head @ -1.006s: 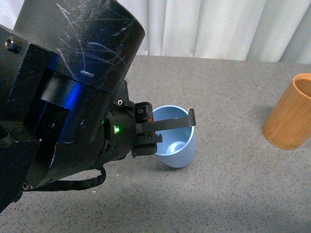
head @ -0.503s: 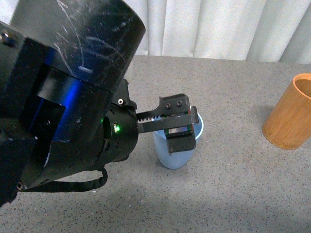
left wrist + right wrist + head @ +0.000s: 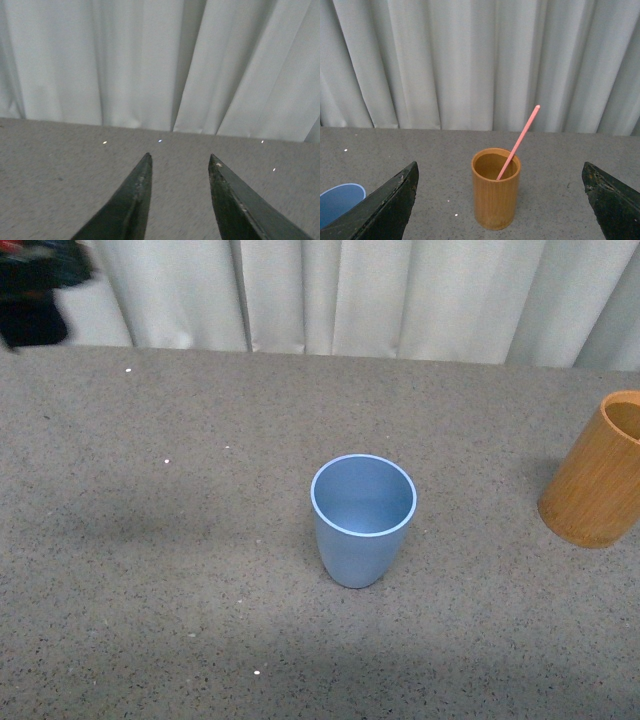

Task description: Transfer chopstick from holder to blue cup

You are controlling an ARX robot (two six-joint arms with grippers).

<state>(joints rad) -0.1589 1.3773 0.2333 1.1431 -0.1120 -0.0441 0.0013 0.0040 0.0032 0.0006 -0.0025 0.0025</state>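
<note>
Chopstick (image 3: 518, 142) (pink) leans in holder (image 3: 495, 200), cup (image 3: 355, 550) well apart; right gripper (image 3: 500, 167) spread wide, left gripper (image 3: 180, 157) parted narrower.

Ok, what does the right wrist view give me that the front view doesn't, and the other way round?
Only the right wrist view shows the pink chopstick, leaning in the bamboo holder, framed by the open right gripper. Only the front view shows the whole mouth of the blue cup, with nothing in it. Both show the holder, the cup, the grey table and the curtain.
</note>
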